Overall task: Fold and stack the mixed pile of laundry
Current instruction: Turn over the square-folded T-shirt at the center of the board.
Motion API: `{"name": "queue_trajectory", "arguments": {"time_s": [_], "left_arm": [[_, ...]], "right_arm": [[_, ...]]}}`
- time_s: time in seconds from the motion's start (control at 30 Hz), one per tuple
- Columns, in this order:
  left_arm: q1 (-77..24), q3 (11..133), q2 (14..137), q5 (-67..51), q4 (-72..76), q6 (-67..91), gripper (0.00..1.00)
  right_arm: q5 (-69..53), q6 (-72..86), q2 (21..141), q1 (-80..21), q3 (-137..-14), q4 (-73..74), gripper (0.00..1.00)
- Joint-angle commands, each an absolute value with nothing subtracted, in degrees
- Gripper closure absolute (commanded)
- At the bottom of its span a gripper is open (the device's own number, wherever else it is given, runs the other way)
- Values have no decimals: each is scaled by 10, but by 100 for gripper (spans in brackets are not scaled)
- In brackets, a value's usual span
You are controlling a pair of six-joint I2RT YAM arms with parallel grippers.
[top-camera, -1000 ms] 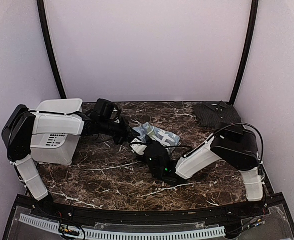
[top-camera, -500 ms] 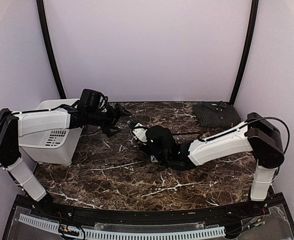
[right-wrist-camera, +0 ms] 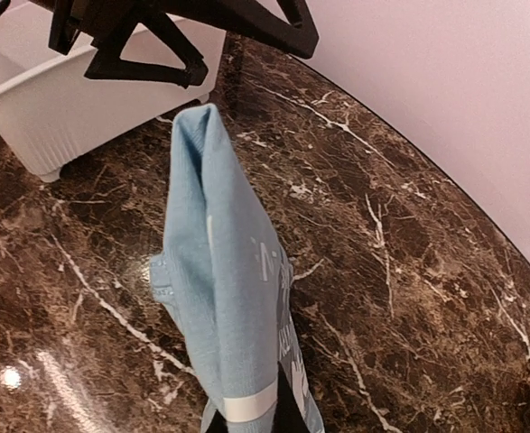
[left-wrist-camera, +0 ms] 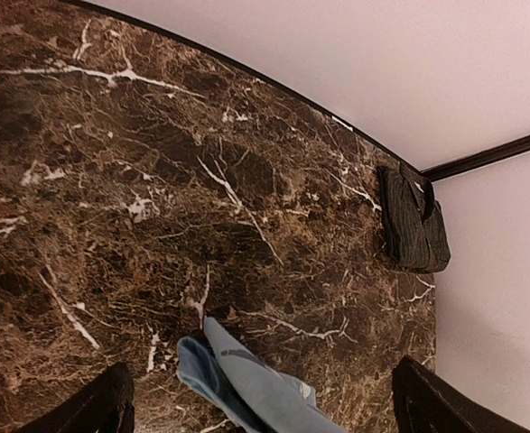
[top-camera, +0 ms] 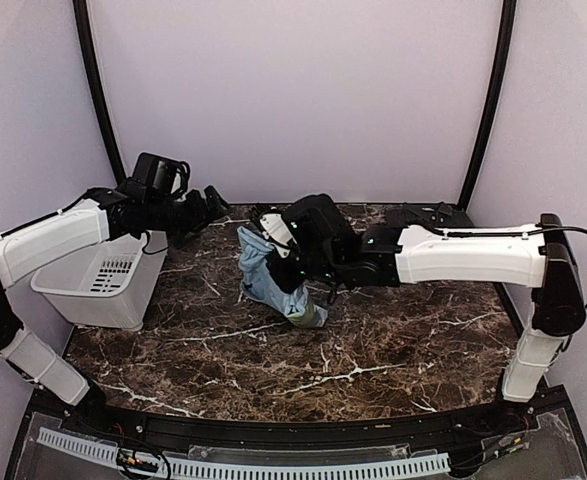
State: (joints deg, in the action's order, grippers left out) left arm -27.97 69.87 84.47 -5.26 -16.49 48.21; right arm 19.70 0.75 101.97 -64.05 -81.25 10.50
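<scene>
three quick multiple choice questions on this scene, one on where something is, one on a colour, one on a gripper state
1. Where is the black shirt?
A) near left edge
B) the table's far right corner
C) hanging from a gripper

2. What colour is the T-shirt held up?
A) light blue
B) red
C) white

3. How is the left gripper?
A) shut on the black shirt
B) shut on the T-shirt
C) open, holding nothing

Answers: 1 B, it lies folded in that corner; 2 A, the light blue cloth hangs from the shut right gripper; 3 C, its fingers stand wide apart, empty.
</scene>
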Motion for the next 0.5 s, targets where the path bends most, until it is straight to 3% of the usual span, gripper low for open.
{"name": "queue_trajectory", "arguments": {"time_s": [0.0, 0.27, 0.47], "left_arm": [[-276, 731, 794, 39, -229, 417, 1], [-251, 740, 758, 75, -267, 403, 1], [-240, 748, 755, 78, -285, 398, 1]], "right_arm": [[100, 112, 1001, -641, -902, 171, 100], [-52, 300, 1019, -624, -945, 105, 100], [-174, 509, 1047, -550, -816, -105, 100]]}}
